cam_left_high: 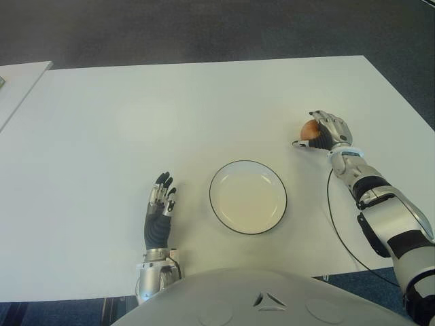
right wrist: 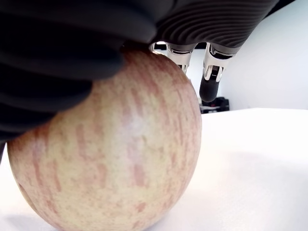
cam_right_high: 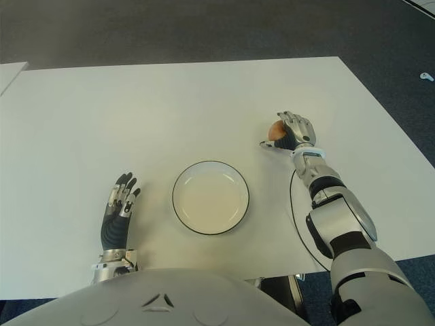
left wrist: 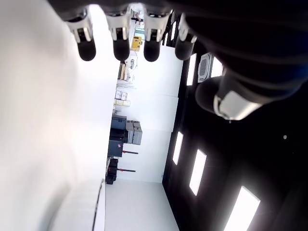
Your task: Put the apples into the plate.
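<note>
Right wrist view gives us the closest look: our right hand (right wrist: 86, 43) lies over the top of the apple (right wrist: 110, 144), the dark palm pressed onto its upper side and two fingertips (right wrist: 210, 89) hanging past its far side, but the hand is still open around the fruit. The apple is pale yellow with red streaks, and its underside sits on the white table (right wrist: 255, 163). In the eye views we see the same pose from above: the right hand (cam_left_high: 326, 130) covers the apple (cam_left_high: 309, 129) toward the right edge of the table (cam_left_high: 136, 102), about midway between its near and far edges, with only the fruit's left side peeking out from under the fingers. The forearm runs back from there to the near right corner, and a thin black cable loops on the tabletop beside it. The plate (cam_left_high: 248, 197), white with a dark rim, stands close to the near edge at about mid-width, well apart from the apple and to its left. It holds nothing. Farther left, our left hand (cam_left_high: 160, 212) shows beside the plate on its left side, near the front edge, palm sideways. Its wrist view shows the fingers (left wrist: 86, 48) stretched out straight side by side, wide and holding nothing.
</note>
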Controlling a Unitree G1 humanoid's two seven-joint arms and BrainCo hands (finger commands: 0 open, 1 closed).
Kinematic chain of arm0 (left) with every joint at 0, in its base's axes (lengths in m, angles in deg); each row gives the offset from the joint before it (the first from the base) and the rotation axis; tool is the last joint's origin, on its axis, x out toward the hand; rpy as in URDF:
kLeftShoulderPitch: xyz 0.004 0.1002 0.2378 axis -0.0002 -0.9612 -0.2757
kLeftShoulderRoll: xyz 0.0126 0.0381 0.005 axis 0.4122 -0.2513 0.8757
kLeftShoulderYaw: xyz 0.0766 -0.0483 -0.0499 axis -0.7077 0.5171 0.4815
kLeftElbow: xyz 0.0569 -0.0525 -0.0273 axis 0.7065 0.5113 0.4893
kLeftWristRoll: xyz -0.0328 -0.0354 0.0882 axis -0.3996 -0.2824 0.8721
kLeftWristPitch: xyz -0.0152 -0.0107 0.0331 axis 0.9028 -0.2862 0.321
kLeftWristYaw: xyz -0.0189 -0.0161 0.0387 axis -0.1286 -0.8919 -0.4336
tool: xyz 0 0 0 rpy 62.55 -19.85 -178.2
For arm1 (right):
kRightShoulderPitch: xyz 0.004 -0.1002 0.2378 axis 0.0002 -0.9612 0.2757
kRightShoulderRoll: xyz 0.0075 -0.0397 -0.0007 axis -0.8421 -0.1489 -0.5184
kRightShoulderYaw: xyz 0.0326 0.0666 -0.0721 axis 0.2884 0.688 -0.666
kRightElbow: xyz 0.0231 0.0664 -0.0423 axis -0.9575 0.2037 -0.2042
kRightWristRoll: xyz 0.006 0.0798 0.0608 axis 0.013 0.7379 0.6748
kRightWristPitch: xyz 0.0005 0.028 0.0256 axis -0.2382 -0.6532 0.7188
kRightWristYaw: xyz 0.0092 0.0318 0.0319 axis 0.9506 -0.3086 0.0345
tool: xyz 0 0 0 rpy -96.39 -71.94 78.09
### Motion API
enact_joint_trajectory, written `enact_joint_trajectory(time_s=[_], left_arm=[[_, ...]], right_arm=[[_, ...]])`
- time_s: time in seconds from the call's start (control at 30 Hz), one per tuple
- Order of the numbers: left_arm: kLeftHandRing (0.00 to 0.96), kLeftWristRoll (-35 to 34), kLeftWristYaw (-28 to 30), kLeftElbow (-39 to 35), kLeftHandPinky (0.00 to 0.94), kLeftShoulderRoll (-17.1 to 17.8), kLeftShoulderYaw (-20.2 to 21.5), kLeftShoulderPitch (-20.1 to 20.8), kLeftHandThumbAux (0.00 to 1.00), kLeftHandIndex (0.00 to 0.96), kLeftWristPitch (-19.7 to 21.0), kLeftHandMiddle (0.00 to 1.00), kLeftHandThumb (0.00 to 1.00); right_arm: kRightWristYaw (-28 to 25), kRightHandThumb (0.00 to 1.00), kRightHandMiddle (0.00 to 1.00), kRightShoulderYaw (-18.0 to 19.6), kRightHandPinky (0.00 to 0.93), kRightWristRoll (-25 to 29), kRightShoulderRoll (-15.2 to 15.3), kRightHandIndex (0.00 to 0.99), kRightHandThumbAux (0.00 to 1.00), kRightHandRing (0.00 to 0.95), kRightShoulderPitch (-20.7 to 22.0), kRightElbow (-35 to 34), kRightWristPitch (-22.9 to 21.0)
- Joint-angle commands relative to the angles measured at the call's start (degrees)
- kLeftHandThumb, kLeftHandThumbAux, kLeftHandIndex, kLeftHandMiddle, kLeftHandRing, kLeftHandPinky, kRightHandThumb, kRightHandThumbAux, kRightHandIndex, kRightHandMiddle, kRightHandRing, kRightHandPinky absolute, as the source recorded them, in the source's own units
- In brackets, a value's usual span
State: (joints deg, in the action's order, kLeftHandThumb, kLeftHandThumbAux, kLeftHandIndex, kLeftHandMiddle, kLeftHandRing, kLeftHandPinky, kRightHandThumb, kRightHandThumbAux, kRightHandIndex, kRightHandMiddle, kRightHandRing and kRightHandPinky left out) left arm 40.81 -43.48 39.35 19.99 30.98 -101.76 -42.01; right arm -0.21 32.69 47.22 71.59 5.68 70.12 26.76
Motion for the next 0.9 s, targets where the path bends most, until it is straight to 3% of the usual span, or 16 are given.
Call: enact_joint_trajectory(time_s=[0.03, 0.1, 0.2, 0.23, 0.3, 0.4, 0.9], left_arm=[[0.000, -2.0, 1.8, 2.2, 0.003, 0.3, 0.9, -0.5, 0.477, 0.067, 2.5, 0.035, 0.118], [0.000, -2.3, 2.1, 2.5, 0.005, 0.2, 1.0, -0.4, 0.479, 0.064, 2.3, 0.034, 0.122], [0.000, -2.1, 2.6, 3.0, 0.010, 0.1, 1.2, -0.2, 0.481, 0.062, 1.8, 0.034, 0.122], [0.000, -2.0, 2.7, 3.1, 0.012, 0.1, 1.3, -0.1, 0.482, 0.063, 1.6, 0.034, 0.121], [0.001, -1.9, 2.8, 3.1, 0.016, 0.1, 1.4, -0.1, 0.482, 0.065, 1.4, 0.035, 0.119], [0.004, -1.8, 3.0, 3.3, 0.022, -0.1, 1.4, 0.0, 0.480, 0.068, 1.2, 0.038, 0.118], [0.000, 0.6, 2.4, 3.8, 0.015, -0.6, 1.4, 0.4, 0.488, 0.071, -0.4, 0.031, 0.105]], right_arm=[[-0.6, 0.238, 0.357, -0.5, 0.313, 0.0, -2.7, 0.332, 0.525, 0.338, -4.5, 2.0, 0.9], [0.0, 0.267, 0.457, -0.4, 0.416, 0.1, -2.7, 0.429, 0.577, 0.444, -4.5, 2.0, 0.7], [1.3, 0.298, 0.534, -0.3, 0.482, 0.1, -2.6, 0.498, 0.625, 0.520, -4.5, 2.0, 0.5], [1.7, 0.437, 0.563, -0.3, 0.500, 0.1, -2.6, 0.474, 0.659, 0.546, -4.5, 2.0, 0.4], [2.2, 0.561, 0.599, 0.0, 0.527, 0.3, -2.6, 0.454, 0.688, 0.577, -4.4, 1.9, 0.6], [2.4, 0.651, 0.638, 0.4, 0.569, 0.8, -2.5, 0.441, 0.708, 0.608, -4.3, 1.8, 1.0], [1.0, 0.699, 0.675, 2.1, 0.614, 2.5, -2.5, 0.436, 0.718, 0.637, -3.9, 1.8, 1.2]])
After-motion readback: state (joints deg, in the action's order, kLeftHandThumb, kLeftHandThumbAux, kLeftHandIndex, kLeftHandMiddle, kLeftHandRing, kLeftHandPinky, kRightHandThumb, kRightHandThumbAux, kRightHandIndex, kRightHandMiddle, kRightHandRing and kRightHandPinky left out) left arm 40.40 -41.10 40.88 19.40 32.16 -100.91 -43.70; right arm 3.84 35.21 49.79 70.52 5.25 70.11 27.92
